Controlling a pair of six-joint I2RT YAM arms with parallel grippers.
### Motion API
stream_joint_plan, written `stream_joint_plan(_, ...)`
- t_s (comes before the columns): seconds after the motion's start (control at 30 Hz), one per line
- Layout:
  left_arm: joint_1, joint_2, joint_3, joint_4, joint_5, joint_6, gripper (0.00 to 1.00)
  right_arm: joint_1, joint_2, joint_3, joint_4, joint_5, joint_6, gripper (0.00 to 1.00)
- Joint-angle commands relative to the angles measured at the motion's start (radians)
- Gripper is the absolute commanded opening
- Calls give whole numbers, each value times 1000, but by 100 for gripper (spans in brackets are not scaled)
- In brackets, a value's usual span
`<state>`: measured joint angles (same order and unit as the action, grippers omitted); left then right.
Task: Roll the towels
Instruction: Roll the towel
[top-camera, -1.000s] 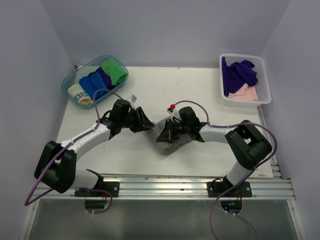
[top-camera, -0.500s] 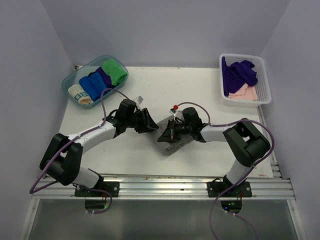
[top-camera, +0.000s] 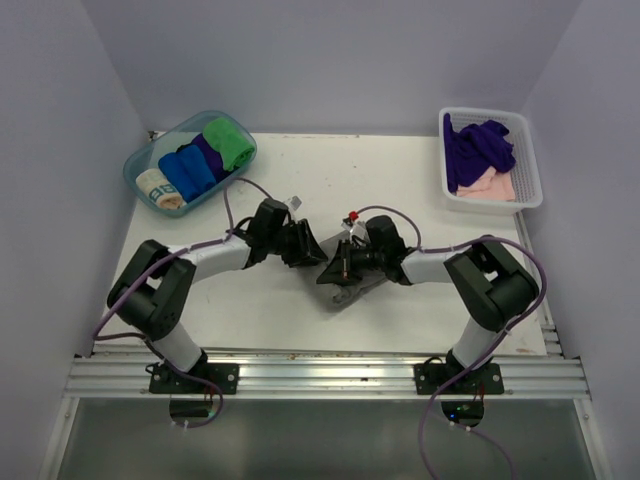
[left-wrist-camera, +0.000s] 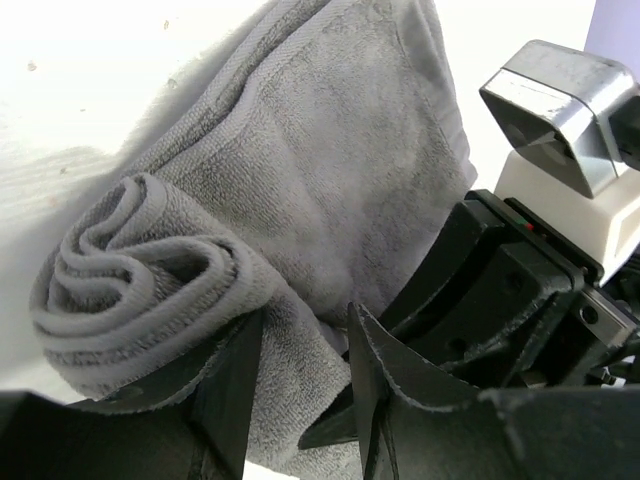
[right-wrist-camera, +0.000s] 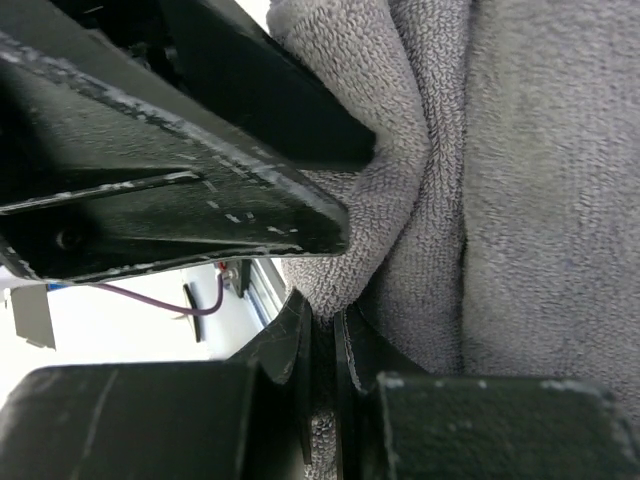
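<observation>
Seen from above, a metal rail (top-camera: 320, 365) runs along the near edge of the table (top-camera: 420, 170), and two arms rise from it at 7 and 5 o'clock. They lean inward until their two grippers almost meet at the middle. One grey towel (top-camera: 352, 292) lies there, partly rolled, just on the 5 o'clock side of the tools. The right gripper (top-camera: 335, 268) has its jaws pressed together on a fold of this towel, as its own wrist view shows. The left gripper (top-camera: 312, 247) points at the towel from 9 o'clock. Its jaws stand apart, with grey cloth showing in the gap and the rolled end (left-wrist-camera: 140, 260) just outside one finger (left-wrist-camera: 235, 390). Whether the fingers touch the cloth cannot be told. The right tool's black body crowds the cloth from 3 o'clock. Farther off there are two containers. At 10 o'clock a clear tub (top-camera: 135, 165) holds rolled cloths in four colours: whitish, blue, dark purple and green. At 2 o'clock a white basket (top-camera: 530, 160) holds two loose towels, one purple towel (top-camera: 480, 150) heaped over one pink towel (top-camera: 490, 185).
</observation>
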<state>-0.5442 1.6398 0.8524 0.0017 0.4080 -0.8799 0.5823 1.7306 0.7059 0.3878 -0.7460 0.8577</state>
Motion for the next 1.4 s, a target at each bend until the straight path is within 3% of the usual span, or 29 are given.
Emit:
stream_joint_plan(0.0, -14, 63, 42, 50, -12, 16, 43, -4, -2, -20, 5, 5, 15, 0)
stream_joint_plan(0.03, -13, 87, 42, 49, -11, 21, 43, -6, -11, -22, -4, 14, 12, 3)
stream_joint_plan(0.07, -13, 98, 42, 47, -8, 24, 43, -6, -22, -28, -32, 43, 7, 14)
stream_joint_plan(0.1, -14, 109, 42, 46, -6, 28, 43, -6, -61, -32, -50, 65, -8, 18)
stream_joint_plan(0.13, -13, 132, 42, 46, -2, 32, 43, -4, -87, -36, -75, 92, -20, 31)
stream_joint_plan(0.23, -14, 167, 39, 41, 14, 38, 42, -2, -214, -34, -214, 223, -92, 48)
stream_joint_plan(0.37, -17, 190, 36, 43, 28, 42, 42, 1, -348, -2, -433, 359, -173, 56)
stream_joint_plan(0.5, -22, 206, 36, 43, 43, 47, 42, 46, -460, 52, -587, 549, -294, 53)
stream_joint_plan(0.57, -20, 210, 37, 40, 46, 48, 42, 131, -488, 113, -666, 617, -357, 48)
stream_joint_plan(0.63, -20, 212, 39, 38, 51, 50, 42, 221, -480, 154, -705, 687, -434, 41)
stream_joint_plan(0.77, -22, 212, 45, 26, 55, 55, 41, 281, -386, 220, -722, 686, -486, 29)
stream_joint_plan(0.9, -22, 207, 45, 17, 52, 61, 41, 303, -307, 253, -742, 750, -482, 24)
stream_joint_plan(0.97, -22, 203, 45, 14, 51, 62, 41, 301, -283, 259, -780, 908, -479, 22)
stream_joint_plan(1.1, -22, 198, 47, 7, 52, 71, 41, 300, -243, 234, -810, 1016, -454, 22)
stream_joint_plan(1.37, -22, 198, 54, 3, 55, 82, 41, 300, -209, 145, -751, 993, -398, 16)
